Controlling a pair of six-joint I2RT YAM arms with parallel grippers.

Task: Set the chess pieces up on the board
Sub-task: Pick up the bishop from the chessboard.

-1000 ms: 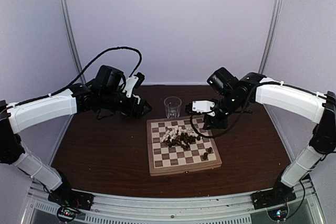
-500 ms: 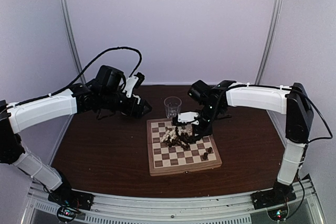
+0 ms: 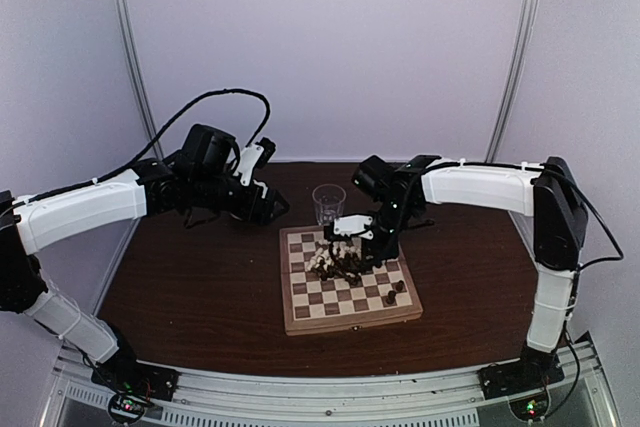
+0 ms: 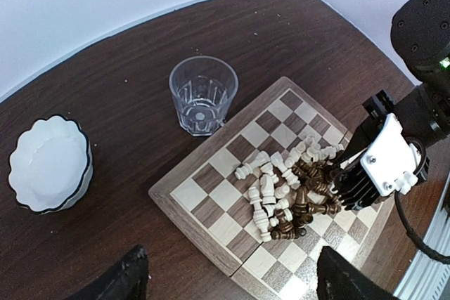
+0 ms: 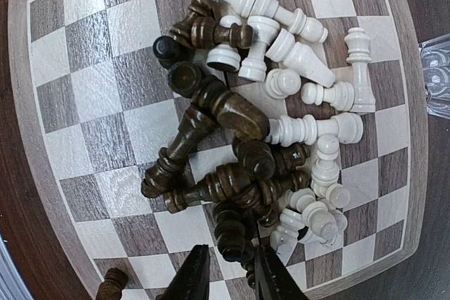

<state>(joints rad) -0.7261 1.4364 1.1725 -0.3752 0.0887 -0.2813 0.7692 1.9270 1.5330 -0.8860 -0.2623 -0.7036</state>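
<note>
Checkered board (image 5: pixel 70 96), brown and white pieces (image 5: pixel 232 114)

Dark wooden table (image 3: pixel 200 287), bearing: checkered board (image 3: pixel 350 323), clear glass (image 3: pixel 328 203) just beyond its far edge, white scalloped bowl (image 4: pixel 49 163) apart.

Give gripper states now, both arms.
Left gripper: open, empty.
Right gripper: narrow around a dark chess piece; whether it grips cannot be told.

Robot lab cell: white panel walls (image 3: pixel 320 47), aluminium frame (image 3: pixel 330 390)
</note>
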